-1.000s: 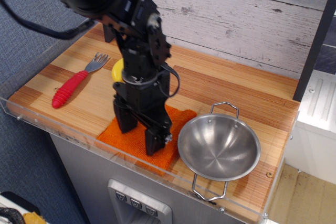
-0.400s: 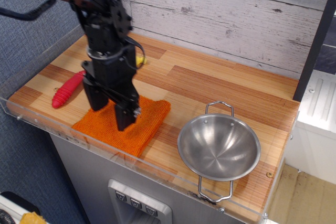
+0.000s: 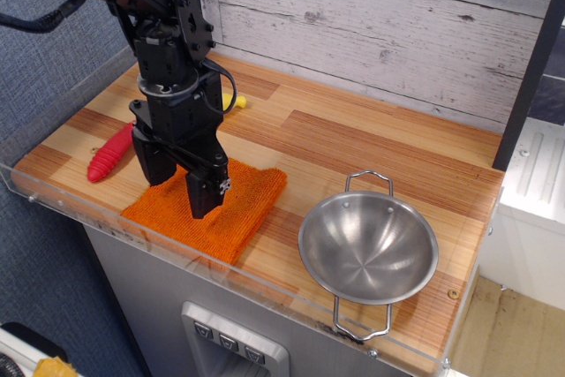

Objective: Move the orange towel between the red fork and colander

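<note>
The orange towel (image 3: 231, 209) lies flat near the front edge of the wooden counter, between the red fork and the colander. The red fork (image 3: 109, 153) lies to its left; only the ribbed handle shows, and the arm hides the tines. The colander (image 3: 368, 248), a shiny steel bowl with wire loop handles, sits to the right with a gap of bare wood between it and the towel. My gripper (image 3: 180, 184) points straight down over the towel's left half. Its two black fingers (image 3: 205, 193) are spread apart, with the tips at or just above the cloth.
A yellow toy banana (image 3: 235, 101) pokes out behind the arm near the back. A clear acrylic rim (image 3: 265, 284) runs along the counter's front and left edges. A whitewashed plank wall (image 3: 371, 24) stands behind.
The gripper and the towel have moved left, from beside the colander to near the fork. In the last moment the gripper hardly shifted, and the towel stays put.
</note>
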Available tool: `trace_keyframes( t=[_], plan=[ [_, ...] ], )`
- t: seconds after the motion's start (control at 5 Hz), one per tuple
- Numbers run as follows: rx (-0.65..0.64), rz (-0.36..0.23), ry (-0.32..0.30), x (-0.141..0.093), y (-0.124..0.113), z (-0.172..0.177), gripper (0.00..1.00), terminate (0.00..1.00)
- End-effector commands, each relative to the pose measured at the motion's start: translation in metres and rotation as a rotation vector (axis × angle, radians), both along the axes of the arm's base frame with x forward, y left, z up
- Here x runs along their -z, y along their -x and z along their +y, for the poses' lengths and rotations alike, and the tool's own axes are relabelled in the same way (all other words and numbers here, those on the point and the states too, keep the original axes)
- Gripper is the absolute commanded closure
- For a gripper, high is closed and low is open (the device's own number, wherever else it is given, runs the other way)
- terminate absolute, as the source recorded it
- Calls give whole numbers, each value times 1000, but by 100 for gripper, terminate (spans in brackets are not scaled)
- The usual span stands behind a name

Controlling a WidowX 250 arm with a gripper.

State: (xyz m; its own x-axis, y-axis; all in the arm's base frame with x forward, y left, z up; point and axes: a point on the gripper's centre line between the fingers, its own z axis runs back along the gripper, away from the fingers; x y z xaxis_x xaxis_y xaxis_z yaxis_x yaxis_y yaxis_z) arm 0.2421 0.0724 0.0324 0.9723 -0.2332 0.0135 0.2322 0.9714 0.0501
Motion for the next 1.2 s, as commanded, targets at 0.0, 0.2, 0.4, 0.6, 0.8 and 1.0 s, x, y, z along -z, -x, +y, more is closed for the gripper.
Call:
trace_keyframes(
  t=[0.0, 0.2, 0.4, 0.6, 0.8, 1.0],
  plan=[
    [3, -47, -15, -12, -8, 1, 0, 0],
    [3, -47, -15, -12, -8, 1, 0, 0],
    [-3, -73, -1, -37, -12, 1, 0, 0],
    [-3, -117, 3, -61, -15, -1, 0, 0],
    [-3, -117, 3, -61, -15, -1, 0, 0],
    [-3, -117, 3, -61, -15, -1, 0, 0]
  ],
)
